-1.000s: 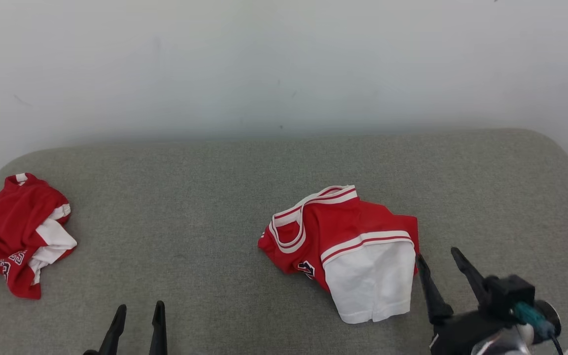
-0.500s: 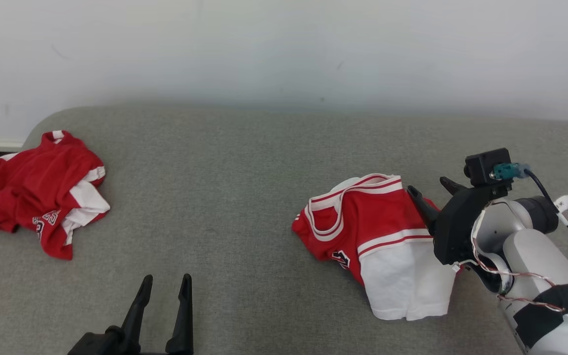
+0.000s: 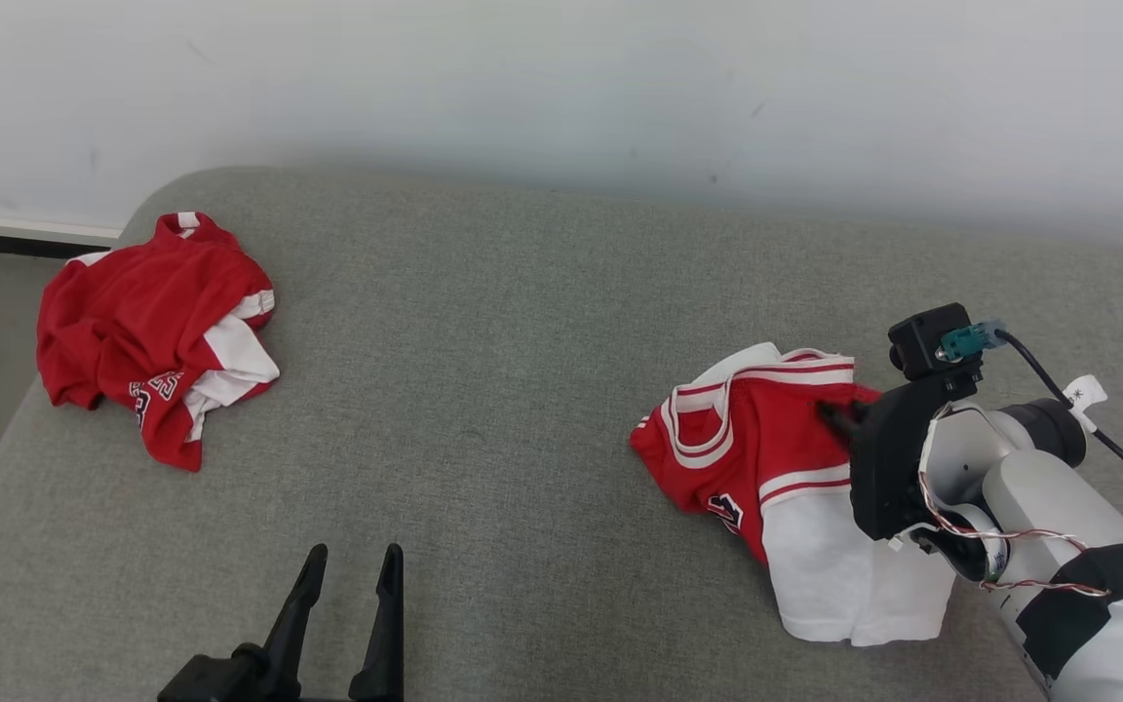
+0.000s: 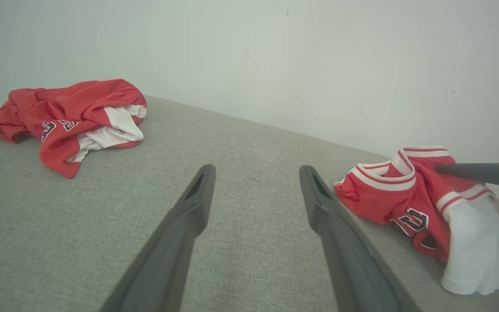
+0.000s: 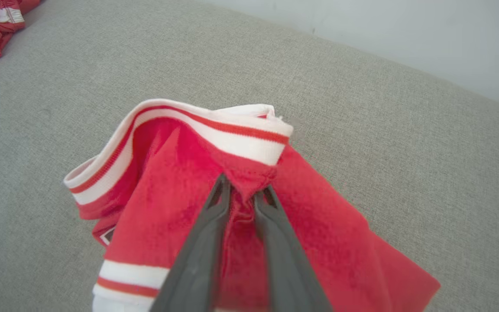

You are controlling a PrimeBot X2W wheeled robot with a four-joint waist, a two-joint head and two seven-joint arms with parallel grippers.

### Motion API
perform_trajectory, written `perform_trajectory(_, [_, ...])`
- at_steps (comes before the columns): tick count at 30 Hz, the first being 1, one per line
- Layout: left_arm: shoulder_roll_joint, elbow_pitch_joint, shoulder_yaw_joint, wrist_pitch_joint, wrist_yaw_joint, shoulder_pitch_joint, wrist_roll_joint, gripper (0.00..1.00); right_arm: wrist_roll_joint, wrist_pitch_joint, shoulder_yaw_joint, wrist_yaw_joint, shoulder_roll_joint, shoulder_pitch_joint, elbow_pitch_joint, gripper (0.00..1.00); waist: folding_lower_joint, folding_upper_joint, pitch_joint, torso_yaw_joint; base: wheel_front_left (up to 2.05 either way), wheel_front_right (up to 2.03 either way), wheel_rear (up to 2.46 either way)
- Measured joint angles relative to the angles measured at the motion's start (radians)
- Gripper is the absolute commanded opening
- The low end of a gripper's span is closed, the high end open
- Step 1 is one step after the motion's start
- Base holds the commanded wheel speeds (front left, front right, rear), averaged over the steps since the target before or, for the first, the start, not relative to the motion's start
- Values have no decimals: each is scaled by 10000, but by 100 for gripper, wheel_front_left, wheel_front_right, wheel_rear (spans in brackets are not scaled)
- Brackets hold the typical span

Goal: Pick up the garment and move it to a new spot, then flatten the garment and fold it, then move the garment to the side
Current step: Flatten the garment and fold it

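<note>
Jersey (image 3: 766, 458): lying crumpled on the right of the cushion (image 3: 522, 341); light, soft, likely sagging when lifted. Right gripper (image 5: 244, 190): pinching a red fold just below the trim (image 5: 232, 134), a sound hold. Left gripper (image 3: 355, 554): idling, fingers spread.

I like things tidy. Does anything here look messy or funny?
Yes. The right-hand garment lies rumpled on the grey cushion, a fold of its red cloth pinched in the right claw. The other garment sits heaped at the cushion's left edge.
</note>
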Motion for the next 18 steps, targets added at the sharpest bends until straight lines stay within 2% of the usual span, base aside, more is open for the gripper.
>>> perform_trajectory(10, [-8, 67, 8, 0, 27, 149, -17, 100, 734, -788, 1083, 0, -100, -436, -368, 0, 0, 0, -356, -170, 0, 0, 0])
perform_trajectory(18, [-8, 21, 207, 2, 82, 352, 27, 100, 915, -1580, 2213, 0, 186, -2271, -1636, 0, -2, 0, -683, -456, 0, 0, 0])
